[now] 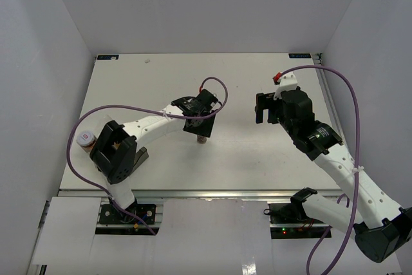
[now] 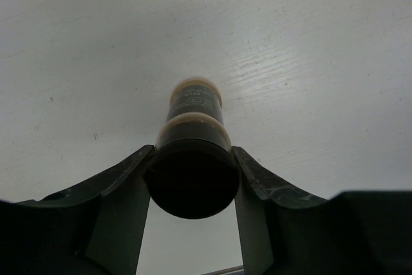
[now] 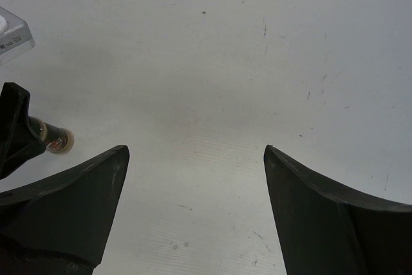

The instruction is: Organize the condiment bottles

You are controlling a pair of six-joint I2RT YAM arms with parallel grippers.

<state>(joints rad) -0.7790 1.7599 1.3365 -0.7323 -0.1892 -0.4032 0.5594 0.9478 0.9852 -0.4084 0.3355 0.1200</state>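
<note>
While in end effector [image 2: 193,181], dark-filled jar [image 2: 194,104].

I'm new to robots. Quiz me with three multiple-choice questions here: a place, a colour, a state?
1. Where is the pale-capped jar?
A) left edge of the table
B) far right corner
C) centre
2. Cap colour of the dark jar in the left gripper?
A) white
B) black
C) green
3. The right gripper is:
A) shut on a jar
B) out of view
C) open, empty
Answers: A, the top view shows it there; B, the left wrist view shows it; C, only bare table lies between its fingers.
</note>
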